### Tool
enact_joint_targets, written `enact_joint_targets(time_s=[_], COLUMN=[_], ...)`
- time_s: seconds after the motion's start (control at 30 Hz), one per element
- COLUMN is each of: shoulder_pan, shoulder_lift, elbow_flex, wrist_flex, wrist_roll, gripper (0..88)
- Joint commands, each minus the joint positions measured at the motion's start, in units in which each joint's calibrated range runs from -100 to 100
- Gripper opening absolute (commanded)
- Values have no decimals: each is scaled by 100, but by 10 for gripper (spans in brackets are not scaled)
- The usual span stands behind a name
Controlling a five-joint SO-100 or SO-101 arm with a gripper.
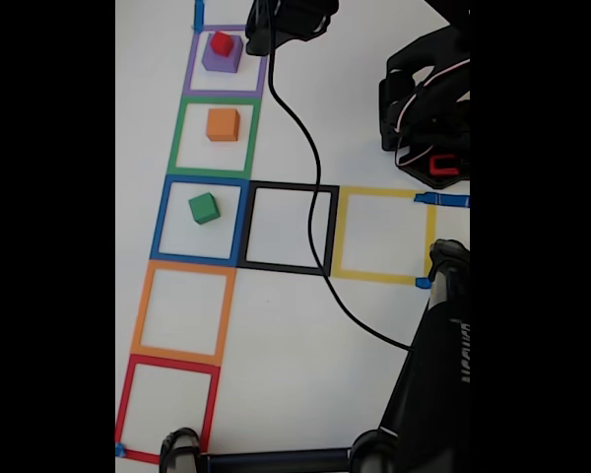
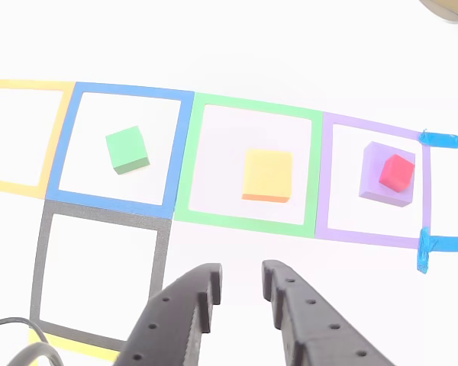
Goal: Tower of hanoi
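Note:
A small red cube (image 1: 223, 43) (image 2: 397, 171) sits on top of the larger purple cube (image 1: 222, 59) (image 2: 382, 194) inside the purple tape square. The orange cube (image 1: 223, 124) (image 2: 267, 174) lies in the green tape square. In the blue tape square rests the green cube (image 1: 204, 208) (image 2: 127, 149). My gripper (image 2: 240, 273) is open with nothing between its black fingers (image 2: 195, 305). It hovers over bare table just short of the green square and touches no cube. In the fixed view the gripper head (image 1: 288, 20) is at the top edge, right of the purple square.
Tape squares in black (image 1: 288, 228), yellow (image 1: 379, 235), orange (image 1: 182, 310) and red (image 1: 167, 406) hold nothing. A black cable (image 1: 310, 187) trails across the black square. The arm's body (image 1: 428, 108) stands at the right, and a black stand (image 1: 433, 374) at the lower right.

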Motion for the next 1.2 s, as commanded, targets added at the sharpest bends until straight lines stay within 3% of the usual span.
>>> enact_joint_targets(time_s=[0.0, 0.33, 0.47, 0.57, 0.73, 1.17], shoulder_pan=[-339, -742, -579, -464, -540, -1192], shoulder_lift=[-73, -49, -324, -598, -849, -517], elbow_flex=[-269, 213, 1340, 2531, 4377, 7595], wrist_flex=[56, 8, -608, -1563, -3563, -8519], wrist_roll=[0, 0, 0, 0, 0, 0], gripper=[13, 24, 147, 252, 319, 375])
